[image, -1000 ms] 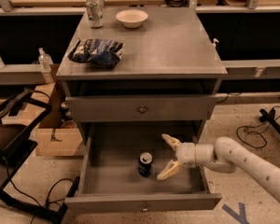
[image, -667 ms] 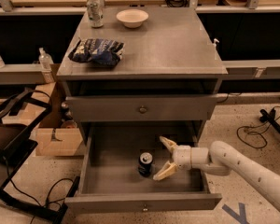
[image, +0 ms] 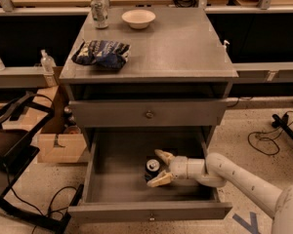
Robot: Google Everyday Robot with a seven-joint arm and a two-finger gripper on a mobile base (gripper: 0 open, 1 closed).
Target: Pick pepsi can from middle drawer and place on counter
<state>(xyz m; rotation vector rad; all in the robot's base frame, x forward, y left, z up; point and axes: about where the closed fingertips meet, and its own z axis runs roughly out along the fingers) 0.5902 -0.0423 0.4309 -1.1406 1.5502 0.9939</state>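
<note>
While chip bag (image: 101,54) and bowl (image: 138,18) sit above, gripper (image: 159,168) straddles pepsi can (image: 152,165) in middle drawer (image: 149,211), jaws apart

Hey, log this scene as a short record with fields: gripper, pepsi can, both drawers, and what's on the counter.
gripper: open, inside the middle drawer, one finger on either side of the pepsi can
pepsi can: upright on the drawer floor, not lifted
middle drawer: pulled open
upper drawer: shut
counter: holds a white bowl, a silver-green can and a dark chip bag
</note>
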